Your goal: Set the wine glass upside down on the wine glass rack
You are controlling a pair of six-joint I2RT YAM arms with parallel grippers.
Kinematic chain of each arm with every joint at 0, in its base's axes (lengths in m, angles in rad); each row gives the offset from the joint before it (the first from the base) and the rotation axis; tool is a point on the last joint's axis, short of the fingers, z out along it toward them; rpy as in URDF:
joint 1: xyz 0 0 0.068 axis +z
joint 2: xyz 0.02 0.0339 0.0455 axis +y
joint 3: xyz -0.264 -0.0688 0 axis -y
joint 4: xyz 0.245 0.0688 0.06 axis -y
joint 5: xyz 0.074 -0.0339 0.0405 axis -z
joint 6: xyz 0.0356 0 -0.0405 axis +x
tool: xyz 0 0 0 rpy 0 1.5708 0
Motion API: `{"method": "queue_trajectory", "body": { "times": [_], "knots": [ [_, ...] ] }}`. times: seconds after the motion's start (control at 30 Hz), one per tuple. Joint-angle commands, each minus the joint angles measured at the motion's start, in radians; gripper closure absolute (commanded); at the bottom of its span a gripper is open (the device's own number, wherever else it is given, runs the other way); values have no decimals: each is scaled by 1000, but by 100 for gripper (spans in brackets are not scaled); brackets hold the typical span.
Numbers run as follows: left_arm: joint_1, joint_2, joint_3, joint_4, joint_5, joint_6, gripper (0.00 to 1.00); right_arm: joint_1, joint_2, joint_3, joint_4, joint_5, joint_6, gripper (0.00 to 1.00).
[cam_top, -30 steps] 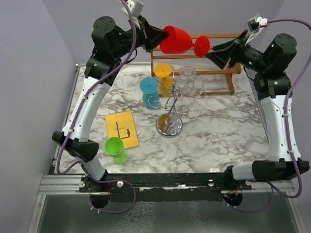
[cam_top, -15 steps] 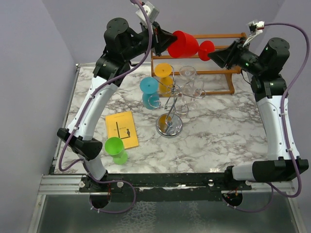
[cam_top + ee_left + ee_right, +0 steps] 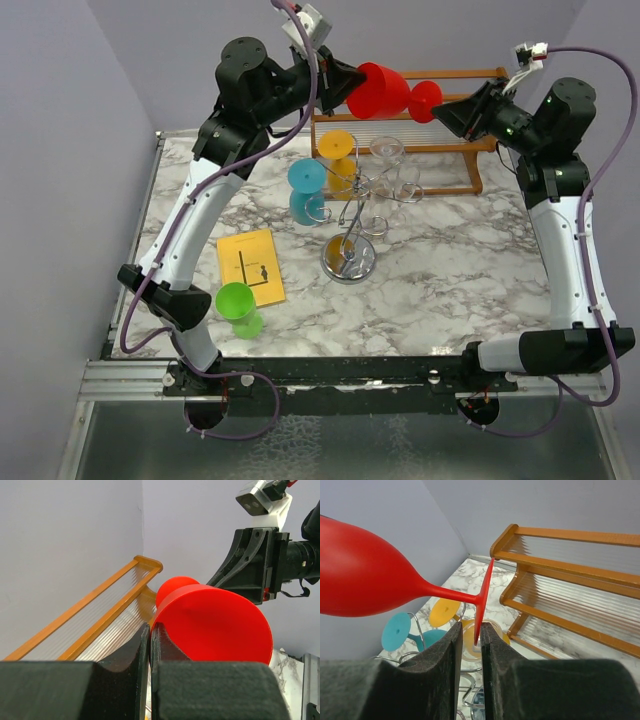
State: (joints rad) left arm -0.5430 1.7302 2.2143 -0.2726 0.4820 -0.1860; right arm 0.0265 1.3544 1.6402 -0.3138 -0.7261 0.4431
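Observation:
A red wine glass (image 3: 378, 90) lies on its side in the air, high above the back of the table. My left gripper (image 3: 350, 85) is shut on the rim of its bowl (image 3: 215, 620). My right gripper (image 3: 441, 110) faces it from the right. Its jaws stand a narrow gap apart around the lower edge of the glass's foot (image 3: 484, 595), with a slit showing on the left side. The silver wire rack (image 3: 350, 205) stands below on its chrome base (image 3: 348, 258). It carries turquoise (image 3: 307, 180), yellow (image 3: 337, 145) and clear (image 3: 386, 150) glasses.
A brown wooden slatted shelf (image 3: 440, 150) stands at the back, right behind the held glass. A green glass (image 3: 238, 305) and a yellow card (image 3: 250, 267) lie at the front left. Grey walls close in at the back and sides.
My left arm has carried the red glass to the right and a little down. The glass's foot now sits between my right gripper's jaws.

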Motion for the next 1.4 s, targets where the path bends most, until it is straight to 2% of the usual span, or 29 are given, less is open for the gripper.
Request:
{"method": "queue_trajectory", "body": {
  "times": [0.0, 0.3, 0.53, 0.6, 0.77, 0.9, 1.03, 1.17, 1.37],
  "knots": [
    [-16, -7, 27, 5, -11, 20, 100, 3, 10, -14, 25, 7, 36, 79],
    [-28, -10, 25, -2, -8, 35, 100, 2, 18, -14, 24, 30, 43, 80],
    [-29, -13, 22, -7, -14, 45, 100, 1, 2, -17, 8, 82, 20, 97],
    [-29, -17, 21, -11, -13, 52, 100, 0, -3, -17, -1, 102, 8, 99],
    [-29, -28, 10, -34, -6, 83, 77, -39, -17, -16, -10, 124, -7, 99],
    [-29, -77, 3, -83, -17, 141, 57, -131, -30, -24, 3, 84, 17, 99],
    [-29, -119, -9, -135, -78, 213, 46, -198, -43, -20, -5, 101, -16, 99],
    [-29, -164, -27, -176, -150, 277, 37, -234, -58, 21, -49, 184, -131, 99],
    [-28, -215, -45, -225, -248, 347, 26, -237, -100, 80, -132, 370, -457, 99]
  ]
}}
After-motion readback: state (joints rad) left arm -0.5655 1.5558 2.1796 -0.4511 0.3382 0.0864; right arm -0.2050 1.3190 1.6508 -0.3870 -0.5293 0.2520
